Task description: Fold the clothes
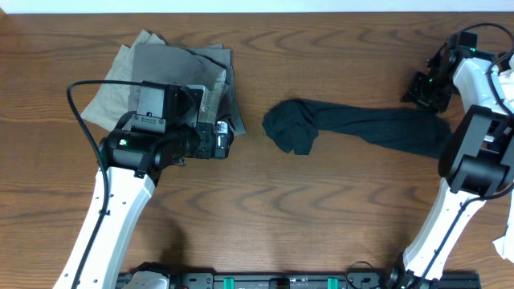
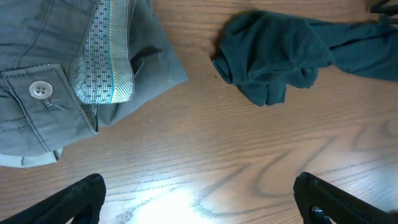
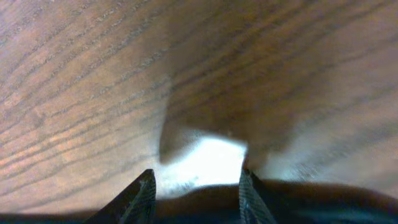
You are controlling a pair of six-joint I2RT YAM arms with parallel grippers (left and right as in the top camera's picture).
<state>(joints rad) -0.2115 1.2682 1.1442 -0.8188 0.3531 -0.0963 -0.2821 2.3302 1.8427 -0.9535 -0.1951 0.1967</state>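
Note:
A long black garment (image 1: 361,127) lies across the table's middle, its left end bunched; it also shows in the left wrist view (image 2: 273,56). A grey piece (image 1: 173,68) lies folded on a khaki piece (image 1: 108,100) at the back left. In the left wrist view the grey piece (image 2: 37,62) shows a buttoned waistband with patterned lining. My left gripper (image 1: 227,136) is open and empty (image 2: 199,186) over bare wood between the grey stack and the black garment. My right gripper (image 1: 422,88) is open (image 3: 196,180) just behind the black garment's right end, with dark fabric low between its fingers.
A black cable (image 1: 76,104) loops from the left arm over the khaki piece. A white object (image 1: 506,241) sits at the right edge. The wooden table (image 1: 321,209) extends in front of the black garment.

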